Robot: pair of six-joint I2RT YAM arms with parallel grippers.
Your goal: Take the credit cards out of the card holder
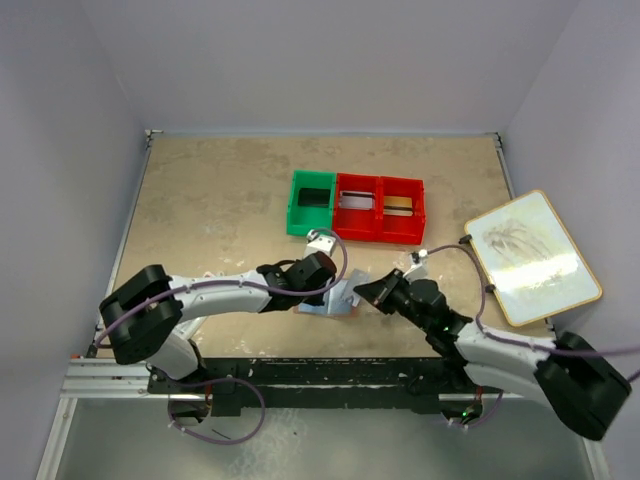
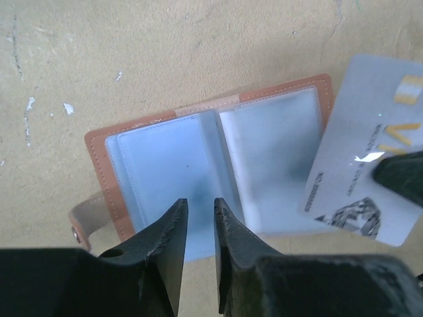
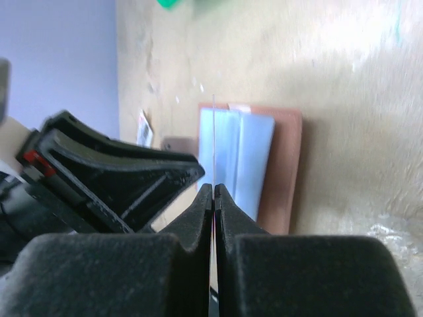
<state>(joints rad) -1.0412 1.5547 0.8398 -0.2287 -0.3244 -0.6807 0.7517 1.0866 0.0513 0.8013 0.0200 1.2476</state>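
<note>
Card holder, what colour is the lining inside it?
The card holder has a light blue-grey lining inside a reddish-brown rim, clearest in the left wrist view.

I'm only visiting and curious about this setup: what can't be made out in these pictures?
1. Lettering on the card: left wrist view, blurred, cut by the right edge, partly under a finger of the right gripper.
2. Near edge of the card holder: left wrist view, behind the left gripper, so its grip is unclear.
3. Contents of the bins: top view, too small.
4. Face of the card: right wrist view, edge-on only.
</note>
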